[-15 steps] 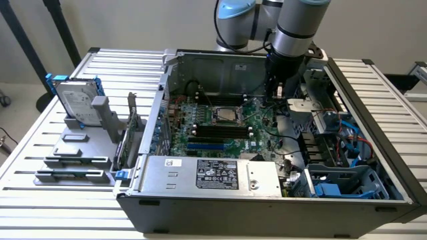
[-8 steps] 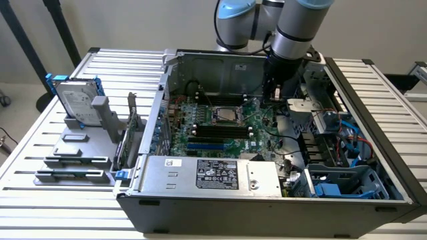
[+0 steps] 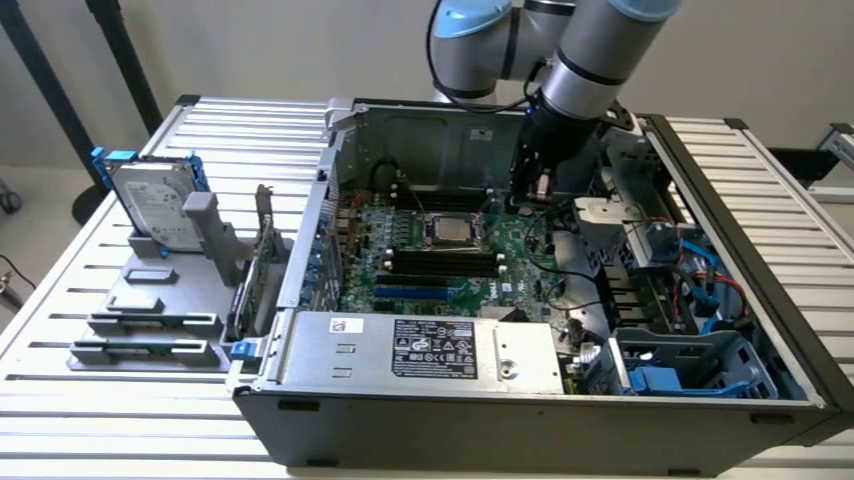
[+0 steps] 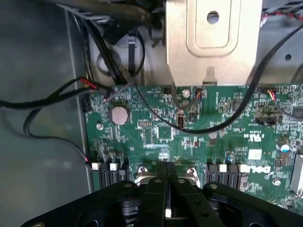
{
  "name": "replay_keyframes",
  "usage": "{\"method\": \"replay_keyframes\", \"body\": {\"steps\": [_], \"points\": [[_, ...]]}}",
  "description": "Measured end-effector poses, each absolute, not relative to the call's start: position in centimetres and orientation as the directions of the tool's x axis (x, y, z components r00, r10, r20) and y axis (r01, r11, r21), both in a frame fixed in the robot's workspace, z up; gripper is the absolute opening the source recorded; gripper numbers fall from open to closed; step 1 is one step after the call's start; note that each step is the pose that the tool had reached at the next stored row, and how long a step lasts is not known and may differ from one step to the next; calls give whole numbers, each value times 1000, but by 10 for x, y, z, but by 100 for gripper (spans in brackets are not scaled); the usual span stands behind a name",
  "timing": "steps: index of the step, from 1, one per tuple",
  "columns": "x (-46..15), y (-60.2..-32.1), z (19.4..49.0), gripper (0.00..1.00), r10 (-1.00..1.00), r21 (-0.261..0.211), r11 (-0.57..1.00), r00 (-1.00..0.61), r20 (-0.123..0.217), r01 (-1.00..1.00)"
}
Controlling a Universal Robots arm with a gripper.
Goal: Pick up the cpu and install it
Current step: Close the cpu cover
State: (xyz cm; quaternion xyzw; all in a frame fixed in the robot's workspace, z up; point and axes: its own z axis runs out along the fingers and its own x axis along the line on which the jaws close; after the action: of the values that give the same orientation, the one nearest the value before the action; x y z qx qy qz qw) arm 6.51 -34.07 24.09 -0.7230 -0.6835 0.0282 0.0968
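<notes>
A slatted desk (image 3: 774,200) carries an open computer case (image 3: 534,430) across its middle. The arm (image 3: 587,60) reaches in from the far edge, over the green motherboard (image 3: 514,250). Its claw (image 3: 525,203) is pinched fully shut with nothing in it, just beside the cpu (image 3: 451,232), which lies in the board's socket.

Motherboard (image 3: 441,262) lies inside the open case (image 3: 534,430), centre frame; hard drive (image 3: 154,205) stands on a rack (image 3: 150,322) at the exterior view's left.

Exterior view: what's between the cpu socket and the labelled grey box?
Long black slots and a blue one, running across the green board. This shows in the exterior view.
</notes>
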Motion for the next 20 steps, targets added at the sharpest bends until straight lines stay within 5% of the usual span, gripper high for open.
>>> {"method": "replay_keyframes", "body": {"steps": [20], "points": [[19, -343, 239, 11, 994, -285, -46, 73, 84, 958]]}}
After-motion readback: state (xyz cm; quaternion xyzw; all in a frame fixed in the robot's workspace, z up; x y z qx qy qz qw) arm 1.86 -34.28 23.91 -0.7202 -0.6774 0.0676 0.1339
